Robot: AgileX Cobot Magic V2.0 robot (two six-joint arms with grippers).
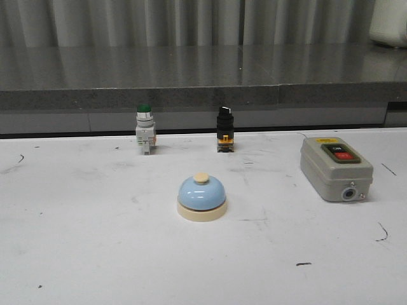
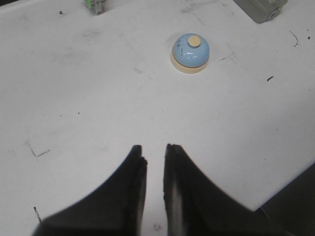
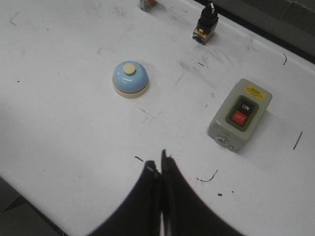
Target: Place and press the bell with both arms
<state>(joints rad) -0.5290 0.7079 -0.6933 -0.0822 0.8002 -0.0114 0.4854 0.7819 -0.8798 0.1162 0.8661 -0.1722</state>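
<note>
The light-blue bell (image 1: 201,194) with a cream base and cream button stands upright on the white table (image 1: 76,241), near its middle. It also shows in the left wrist view (image 2: 190,53) and the right wrist view (image 3: 130,78). My left gripper (image 2: 153,147) hovers over bare table well short of the bell, its black fingers a narrow gap apart with nothing between them. My right gripper (image 3: 160,162) is shut and empty, also well back from the bell. Neither arm shows in the front view.
A grey switch box (image 1: 335,168) with red and black buttons lies right of the bell and shows in the right wrist view (image 3: 239,114). A green-capped push button (image 1: 145,129) and a black selector switch (image 1: 224,129) stand behind the bell. A grey ledge (image 1: 203,70) runs behind the table.
</note>
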